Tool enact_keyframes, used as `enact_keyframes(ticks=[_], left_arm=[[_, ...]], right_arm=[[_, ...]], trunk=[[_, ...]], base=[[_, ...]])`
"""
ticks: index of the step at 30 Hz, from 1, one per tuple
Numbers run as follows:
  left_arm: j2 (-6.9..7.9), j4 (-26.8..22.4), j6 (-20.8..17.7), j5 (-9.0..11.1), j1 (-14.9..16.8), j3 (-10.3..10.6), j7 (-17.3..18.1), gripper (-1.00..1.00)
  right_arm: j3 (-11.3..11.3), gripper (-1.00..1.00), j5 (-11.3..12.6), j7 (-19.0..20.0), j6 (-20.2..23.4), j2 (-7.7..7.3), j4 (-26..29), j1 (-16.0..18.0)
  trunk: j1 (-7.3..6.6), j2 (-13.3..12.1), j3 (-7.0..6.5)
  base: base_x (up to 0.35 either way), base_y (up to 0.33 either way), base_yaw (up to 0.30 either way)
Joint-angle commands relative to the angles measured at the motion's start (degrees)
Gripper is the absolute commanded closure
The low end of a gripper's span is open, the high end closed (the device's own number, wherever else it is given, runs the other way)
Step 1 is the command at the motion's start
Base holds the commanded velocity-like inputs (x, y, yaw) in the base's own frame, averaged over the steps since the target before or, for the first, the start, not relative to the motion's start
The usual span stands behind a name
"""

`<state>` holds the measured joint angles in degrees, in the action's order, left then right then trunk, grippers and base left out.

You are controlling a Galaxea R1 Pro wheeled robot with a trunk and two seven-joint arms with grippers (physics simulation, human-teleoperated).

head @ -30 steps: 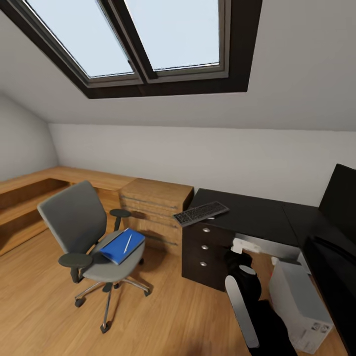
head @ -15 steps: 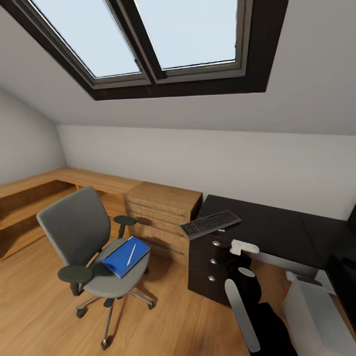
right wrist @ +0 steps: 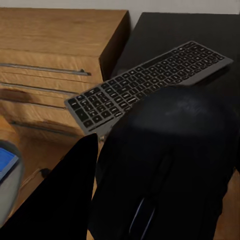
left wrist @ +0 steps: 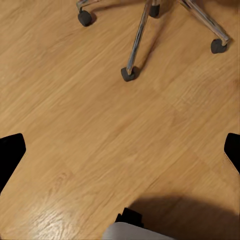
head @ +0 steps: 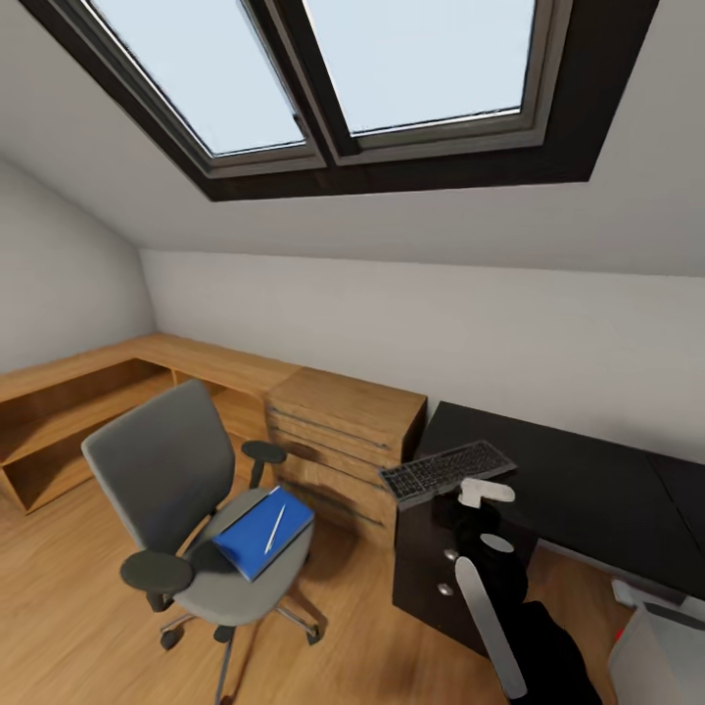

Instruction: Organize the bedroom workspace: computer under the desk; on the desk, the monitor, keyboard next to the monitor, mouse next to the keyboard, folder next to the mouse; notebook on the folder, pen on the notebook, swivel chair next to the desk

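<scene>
Right end effector (right wrist: 150, 200) closed around the mouse (right wrist: 167, 165).
The keyboard (head: 446, 471) lies just beyond it, overhanging the counter (head: 578, 490) corner; left end effector (left wrist: 120, 150) is spread open, empty.

Folder (head: 262, 533) on chair (head: 186, 494) seat, pen (head: 275, 528) on folder. Chair left of drawer chest (head: 345, 441); desk (head: 578, 490) right of chest, keyboard (head: 446, 472) overhanging its left edge.
</scene>
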<state>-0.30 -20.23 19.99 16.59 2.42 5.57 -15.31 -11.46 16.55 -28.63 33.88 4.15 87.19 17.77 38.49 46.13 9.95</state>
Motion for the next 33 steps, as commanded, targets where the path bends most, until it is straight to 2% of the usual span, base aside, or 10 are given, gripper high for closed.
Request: enact_keyframes(ticks=[1, 7, 10, 12, 14, 15, 19, 22, 27, 33], left_arm=[[0.04, 0.0, 0.2, 0.4, 0.0, 0.5, -0.4, -1.0], [-0.03, 0.0, 0.2, 0.3, 0.0, 0.8, -0.4, -1.0], [0.0, 0.0, 0.2, 0.0, 0.0, 2.0, -0.4, -1.0], [0.02, 0.0, 0.4, -0.2, 0.0, 3.6, -0.5, -1.0], [0.0, 0.0, 0.6, -0.3, 0.0, 4.8, -0.5, -1.0], [-0.03, 0.0, 0.7, -0.4, 0.0, 5.1, -0.5, -1.0], [-0.05, 0.0, 1.4, -0.5, 0.0, 5.3, -0.5, -1.0], [-0.05, 0.0, 3.5, -1.0, 0.0, 5.3, -0.5, -1.0], [-0.19, 1.5, 11.1, -3.4, 0.0, 6.6, -0.5, -1.0], [-3.04, 8.4, 26.6, -9.2, 0.0, 9.2, -0.8, -1.0]], right_arm=[[0.0, 1.0, 0.6, -0.1, -0.1, -0.2, -0.1, 0.1], [0.3, 1.0, 0.4, 1.3, -0.1, -0.93, -0.9, 0.6], [0.3, 1.0, 0.4, 1.3, 1.2, -1.15, -2.4, 4.7], [0.5, 1.0, 0.6, 1.6, 3.8, -1.4, -7.8, 12.0], [3.1, 1.0, 1.3, 3.2, 5.4, -2.95, -22.5, 21.7], [4.2, 1.0, 1.6, 5.1, 5.2, -3.38, -27.0, 23.6], [5.5, 1.0, 0.9, 13.2, 0.7, -3.98, -38.1, 26.2], [5.8, 1.0, -0.5, 15.3, -0.4, -4.37, -40.4, 26.6], [6.0, 1.0, -1.6, 16.4, -0.3, -4.85, -41.5, 26.8], [6.5, 1.0, -1.7, 16.3, -0.4, -5.01, -41.6, 26.9]], trunk=[[-0.18, -0.4, -0.1], [-1.28, -2.4, -1.0], [-1.28, -2.4, -1.0], [-1.28, -2.4, -1.0], [-1.28, -2.4, -1.0], [-1.28, -2.4, -1.0], [-1.28, -2.4, -1.0], [-1.28, -2.4, -1.0], [-1.28, -2.4, -1.0], [-1.28, -2.4, -1.0]], base=[[0.314, 0.0, 0.012], [0.313, 0.0, 0.004], [0.307, 0.0, 0.001], [0.279, 0.0, 0.0], [0.125, 0.0, 0.0], [0.054, 0.0, 0.0], [0.028, 0.0, 0.0], [0.061, 0.0, 0.0], [0.233, 0.0, 0.0], [0.257, 0.0, 0.0]])
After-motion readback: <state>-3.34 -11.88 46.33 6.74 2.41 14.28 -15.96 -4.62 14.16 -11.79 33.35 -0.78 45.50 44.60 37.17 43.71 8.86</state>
